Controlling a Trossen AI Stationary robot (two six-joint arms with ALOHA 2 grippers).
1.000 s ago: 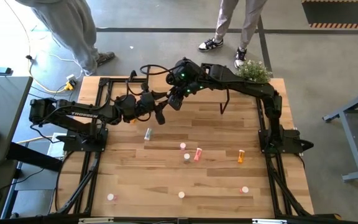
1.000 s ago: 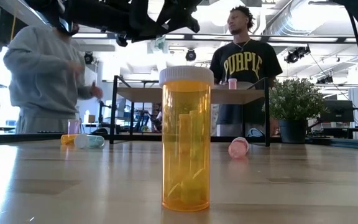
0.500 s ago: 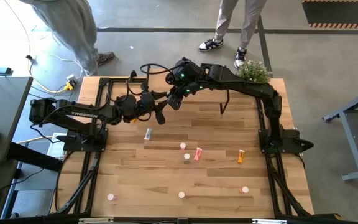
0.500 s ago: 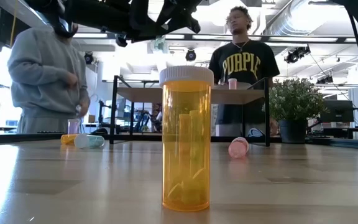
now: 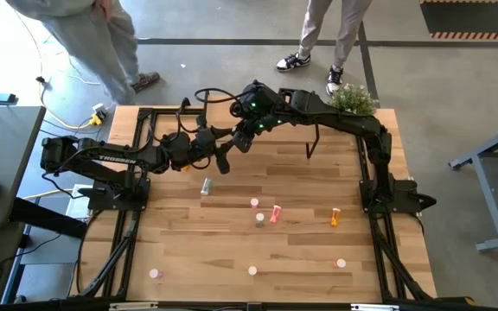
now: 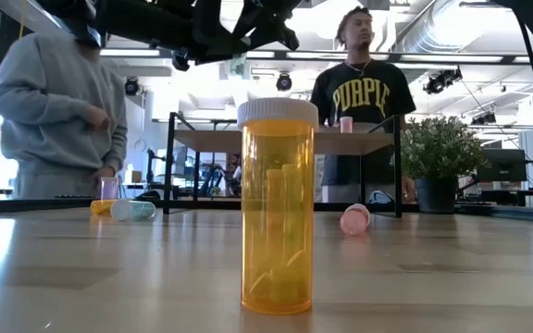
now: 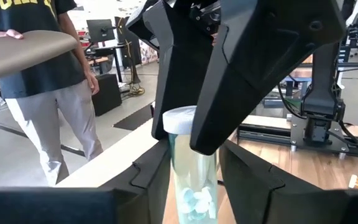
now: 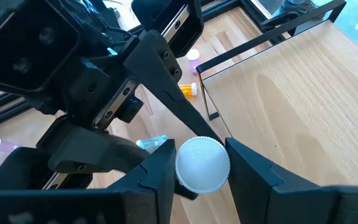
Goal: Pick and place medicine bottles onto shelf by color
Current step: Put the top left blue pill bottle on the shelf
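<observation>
**Two grippers meet on one pale bottle near the table's far edge**

The left gripper [image 7: 193, 165] and the right gripper [image 8: 201, 163] come together in the air above the far part of the table [image 5: 232, 250], a little toward its left edge. Between them stands one pale green bottle [image 7: 191, 193], upright, with its white cap on top.

The right gripper's fingers [image 8: 157, 177] are narrow and closed on the cap, one on each side and touching it. The left gripper's fingers [image 7: 151, 180] stand low on both sides of the bottle's clear body, very close to it. Whether they press it or stand just free of it, I cannot tell.

The shelf [image 8: 303, 99] is just beside the two grippers, along the table's far edge, and its board is bare on the side that the right wrist view shows. In the low view a pink bottle [image 6: 345, 123] stands on it.

From the middle of the table to its near edge there is much open wood. Several bottles are spread there, three of them close together: some standing, a pale one lying down [image 5: 205, 185], a pink one lying down [image 5: 275, 213] and an orange one [image 5: 335, 216] toward the right edge. A plant [image 5: 351, 97] stands at the far right corner. Two persons stand beyond the far edge
</observation>
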